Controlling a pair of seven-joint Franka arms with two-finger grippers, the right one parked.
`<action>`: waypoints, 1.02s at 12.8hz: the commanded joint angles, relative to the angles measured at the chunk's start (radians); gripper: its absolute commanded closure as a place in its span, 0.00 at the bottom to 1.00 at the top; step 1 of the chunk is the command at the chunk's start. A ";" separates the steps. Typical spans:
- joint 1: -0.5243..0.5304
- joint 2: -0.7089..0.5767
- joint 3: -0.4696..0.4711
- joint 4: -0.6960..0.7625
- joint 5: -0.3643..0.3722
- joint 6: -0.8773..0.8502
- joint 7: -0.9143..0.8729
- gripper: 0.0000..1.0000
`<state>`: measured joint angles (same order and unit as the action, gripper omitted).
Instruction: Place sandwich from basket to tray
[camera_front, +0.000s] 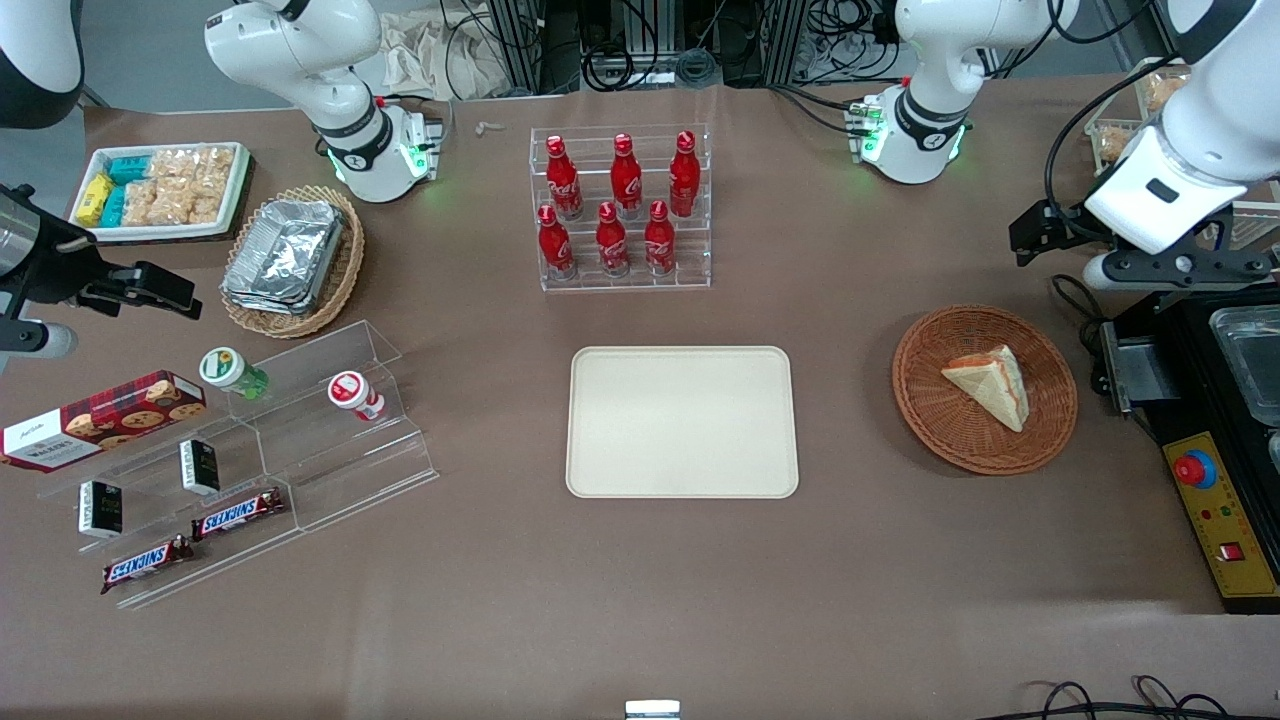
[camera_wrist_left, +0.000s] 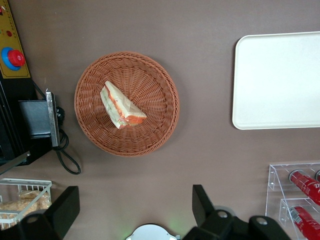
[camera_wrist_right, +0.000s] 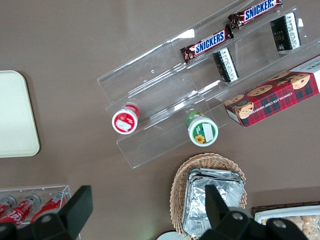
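Step in hand: the approach, as I judge it; nothing is picked up yet.
Hand: the hand (camera_wrist_left: 135, 210) hangs high above the table (camera_front: 640, 590), farther from the front camera than the basket (camera_front: 920, 400), its two fingers (camera_wrist_left: 65, 207) spread wide and holding nothing.
Sandwich: the sandwich (camera_front: 990, 385) lies in the reddish-brown wicker basket, roughly at its middle, toward the working arm's end of the table.
Long axis: in the front view the wedge runs on a diagonal, from its blunt end farther from the camera down to a narrow tip nearer the camera (that tip also leans toward the working arm's end).
Filling edge: the wrist view shows the orange-red filling along one long cut side, with the pale bread face on the opposite long side.
Tray: the cream tray (camera_front: 600, 480) sits bare at the middle of the table, well apart from the basket.
Next move: it probably calls for lowering over the wedge and turning the wrist so the fingers close across the short width of the sandwich, not along its length, then a lift clear of the basket rim.
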<state>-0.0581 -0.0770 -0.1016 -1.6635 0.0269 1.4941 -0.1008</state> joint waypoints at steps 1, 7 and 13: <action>0.001 -0.030 0.003 -0.027 -0.025 -0.003 0.015 0.00; 0.001 -0.023 0.002 -0.021 -0.016 -0.009 -0.002 0.00; 0.001 -0.030 0.005 -0.051 -0.019 -0.012 -0.227 0.00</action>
<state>-0.0580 -0.0820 -0.0980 -1.6810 0.0143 1.4897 -0.2540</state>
